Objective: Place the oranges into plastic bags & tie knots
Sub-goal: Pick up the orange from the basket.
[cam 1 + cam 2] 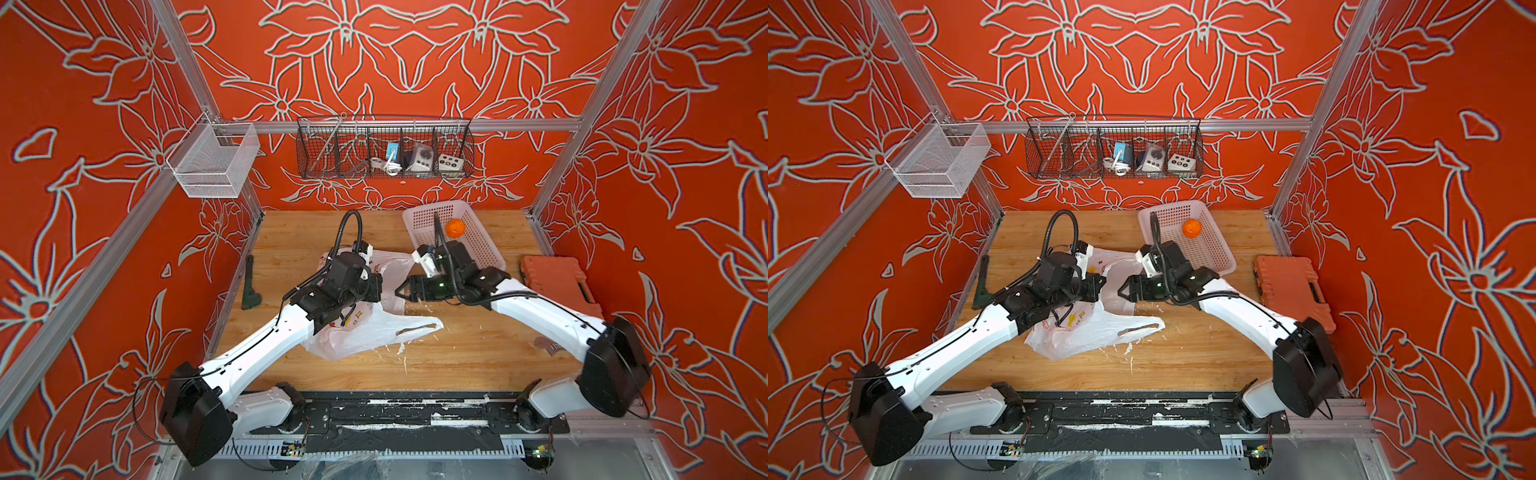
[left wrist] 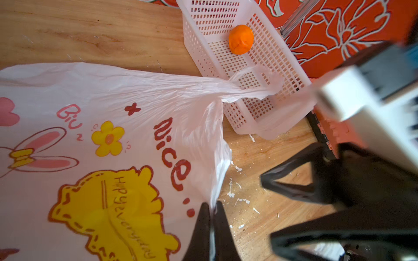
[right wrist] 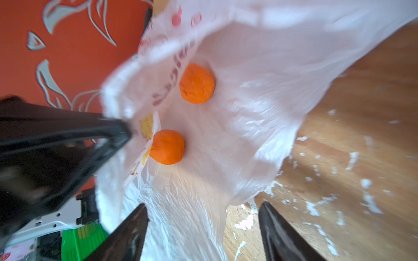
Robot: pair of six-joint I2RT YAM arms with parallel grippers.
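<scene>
- Bag (image 1: 374,332): lies crumpled on the counter (image 1: 457,361) between the two arms, with its mouth toward the right arm. It is thin white film, printed side up.
- Left gripper (image 2: 212,206): closed on the bag's upper rim. A fold of film is pinched between the fingertips, which props the mouth open.
- Right gripper (image 3: 203,204): jaws spread wide and empty, at the mouth just above the lower film.
- Oranges: one orange (image 3: 196,83) and a second orange (image 3: 167,146) sit inside the bag, apart from each other. The third orange (image 1: 454,228) lies alone in the white basket (image 1: 432,206) at the back of the counter.
- Handles: one handle (image 2: 248,88) drapes onto the basket's near end, the other handle (image 1: 417,330) lies flat on the counter.
- Handling, our judgement: the film is limp, light and slick. It collapses wherever it is not held, so we grip gathered folds rather than a single layer.
- The oranges look firm and lumpy, and they are round enough to roll. We take the third across its middle, jaws well open.
- For the knot, we expect the handles to be the place to hold, near their roots.
</scene>
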